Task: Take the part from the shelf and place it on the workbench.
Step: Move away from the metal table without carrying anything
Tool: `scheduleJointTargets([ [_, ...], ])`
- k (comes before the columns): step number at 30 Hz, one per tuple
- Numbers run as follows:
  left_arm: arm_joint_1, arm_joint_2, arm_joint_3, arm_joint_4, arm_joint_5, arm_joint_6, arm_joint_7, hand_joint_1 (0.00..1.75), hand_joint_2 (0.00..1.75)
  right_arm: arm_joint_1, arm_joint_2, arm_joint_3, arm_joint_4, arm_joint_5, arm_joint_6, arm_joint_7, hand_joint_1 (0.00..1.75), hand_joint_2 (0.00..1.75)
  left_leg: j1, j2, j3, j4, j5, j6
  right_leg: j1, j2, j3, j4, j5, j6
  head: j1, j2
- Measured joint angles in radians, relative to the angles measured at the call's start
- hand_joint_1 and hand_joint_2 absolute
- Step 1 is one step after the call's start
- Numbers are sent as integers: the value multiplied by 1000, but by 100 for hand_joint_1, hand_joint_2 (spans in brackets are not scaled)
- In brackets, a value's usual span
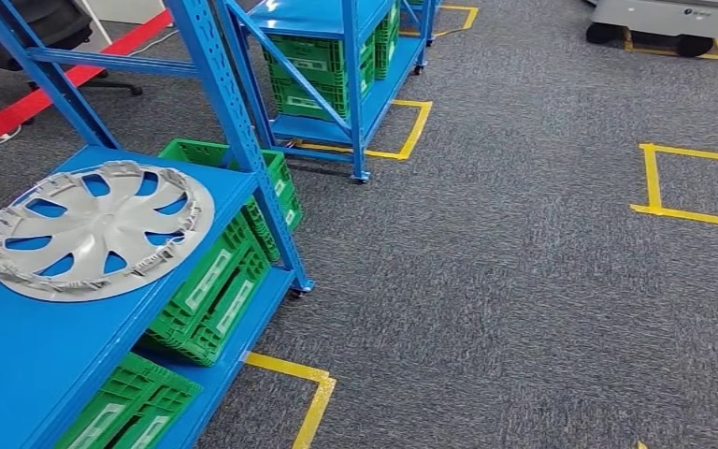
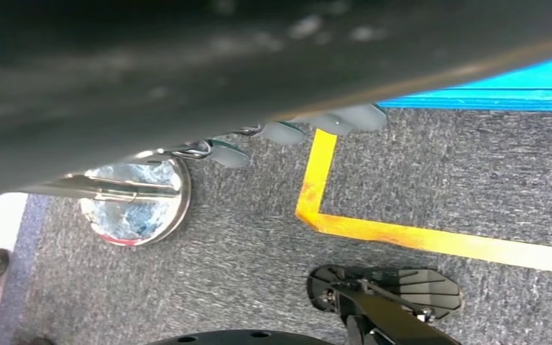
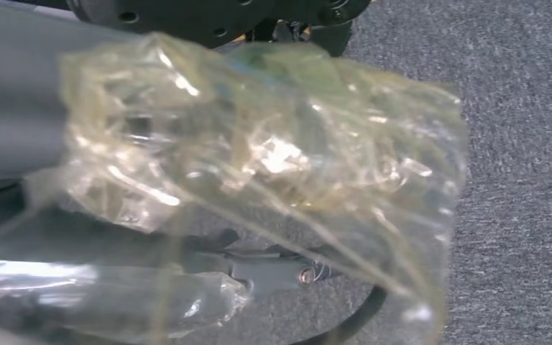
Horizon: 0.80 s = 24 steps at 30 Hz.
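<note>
Part: silver wheel cover lies flat on the blue shelf top level, near the robot's left side, untouched, nothing on it.
Shelf surroundings: green crates stacked on the level below; blue upright post rises just beside the cover's far edge.
Second rack: another blue shelf unit with more green crates stands further back.
Floor: grey carpet with yellow tape marks.
Workbench: can't identify one from these views.
Left hand: left hand hangs low over the carpet beside yellow tape; fingertips lie side by side with nothing visible between them; spread or curled, cannot tell, most of it is blurred dark cover.
Right hand: right hand wrapped in crinkled clear plastic film, arm down over the carpet; finger pose hidden by the film, cannot tell.
Stage: judged pre-reach, part not yet picked, both arms down.
Risk 1: wide thin cover with open spokes, a one-sided grip would likely tilt or slip it.
Risk 2: post close to the rim, lifting straight out could clip it.
Risk 3: film on the right hand probably lowers friction, cover may slide out.
Risk 4: rim dragged across the shelf edge could drop onto the crates.
</note>
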Motion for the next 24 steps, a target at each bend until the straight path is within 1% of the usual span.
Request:
scheduleJointTargets([
  [24,0,0,0,0,-3,0,-1,0,0,-6,0,-14,9,-18,0,-2,0,0,-2,0,0,1,-1,1,-1,0,0,-1,0,1,0,0],
])
